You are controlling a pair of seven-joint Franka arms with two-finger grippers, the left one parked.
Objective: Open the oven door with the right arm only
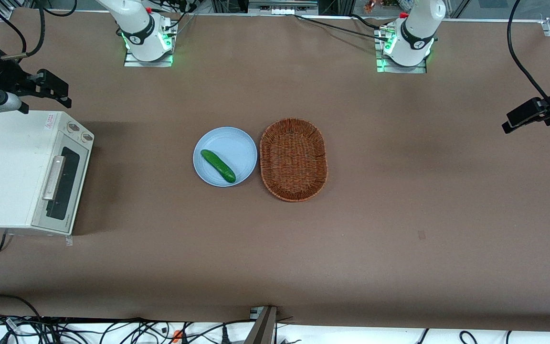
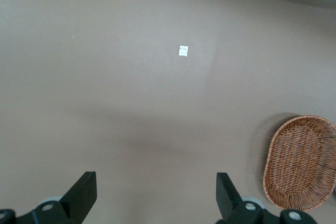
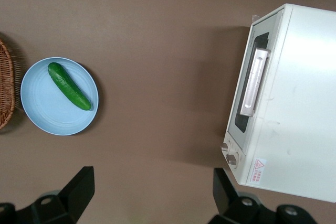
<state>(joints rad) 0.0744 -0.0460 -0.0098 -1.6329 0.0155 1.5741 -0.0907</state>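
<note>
The gripper (image 3: pixel 152 192) hangs with its fingers spread wide and empty, above the table and clear of the oven (image 1: pixel 15 172), probably held high to keep the whole front in sight before it goes down. The oven door (image 1: pixel 62 186) is shut, at the working arm's end of the table, its handle (image 1: pixel 54 177) facing the plate (image 1: pixel 237 143) with the cucumber (image 1: pixel 218 166). A basket (image 1: pixel 294 159) sits just beside the plate. Brown cloth (image 1: pixel 399 215) covers the table; cables trail along its edges.
</note>
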